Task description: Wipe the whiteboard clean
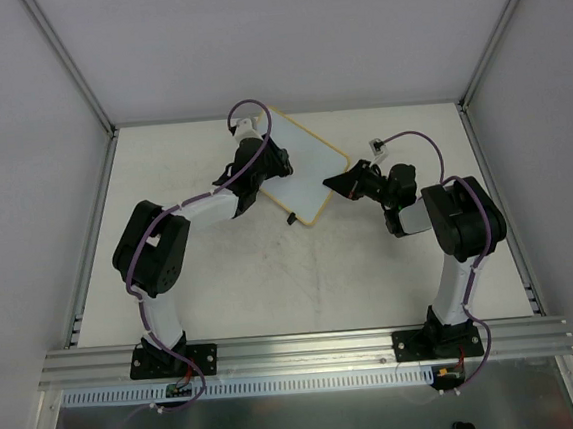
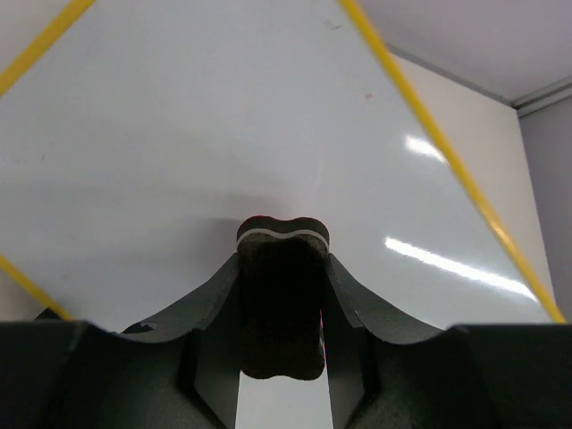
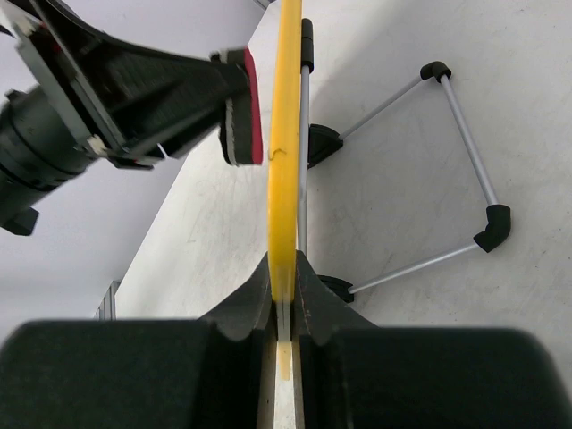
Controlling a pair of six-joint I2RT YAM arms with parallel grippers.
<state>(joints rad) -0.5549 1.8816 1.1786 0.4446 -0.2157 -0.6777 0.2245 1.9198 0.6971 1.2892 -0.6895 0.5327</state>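
Whiteboard: yellow-framed with a white face, it is standing tilted toward the far middle of the worktop, between the two arms. A wire stand is resting on the worktop behind it.
Right pincer: it is clenching the board's frame edge, one jaw on each side.
Left pincer: it is grasping a dark eraser and is holding its pad end at the board's face. Whether pad and face are touching cannot be told.

table | off-white, scuffed | on it: wire stand of whiteboard
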